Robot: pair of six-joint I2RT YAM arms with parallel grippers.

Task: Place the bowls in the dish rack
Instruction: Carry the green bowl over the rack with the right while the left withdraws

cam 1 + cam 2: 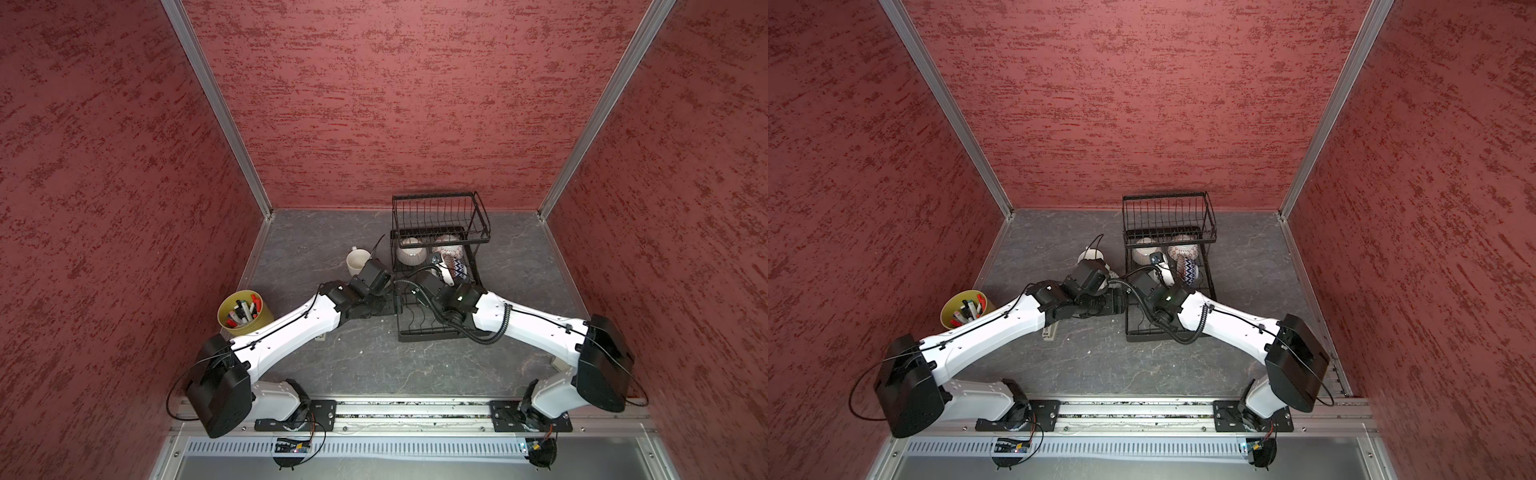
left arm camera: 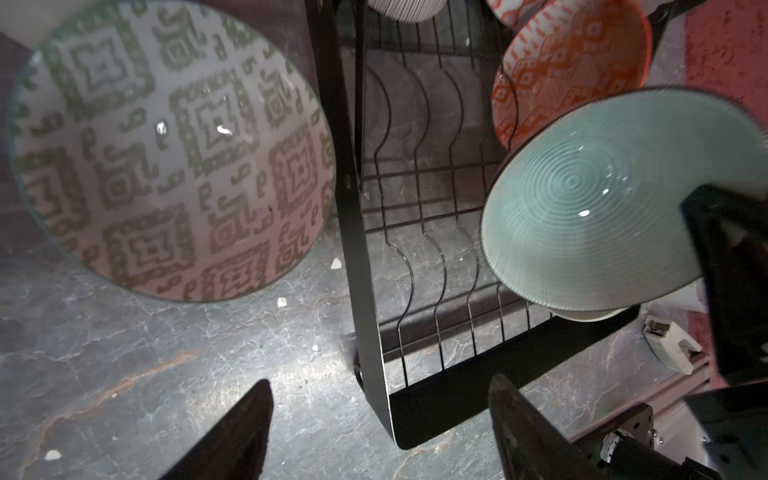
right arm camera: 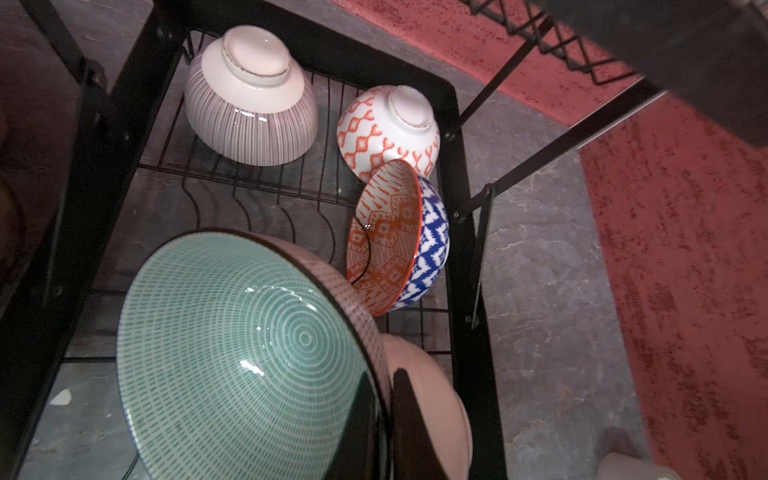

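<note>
- Green bowl (image 3: 232,353) sits nearest the lens, filling the lower left of the right wrist view, tipped on edge. Right claw (image 3: 384,386) is pinched on its rim, one finger inside, one outside.
- Bowl hangs within the rack (image 3: 462,249), lower tier. Bare wavy wires lie toward frame centre, up-left of it. Whether its low edge touches wire: cannot tell.
- Loaded already, upper frame: striped bowl (image 3: 249,116) and orange bowl (image 3: 386,124), both upside down. Zigzag bowl (image 3: 399,241) stands on edge, up-right of the green one.
- Judgement: next move turns on lining the rim with a free slot, clear of the zigzag bowl.
- Left claw (image 2: 380,380) spread wide, nothing between its fingers, above the rack's near corner.
- Only the left wrist view shows a patterned bowl (image 2: 166,153), upper left, outside the rack on the table (image 2: 145,374). Top views hide it under the left arm, which is the nearer arm.
</note>
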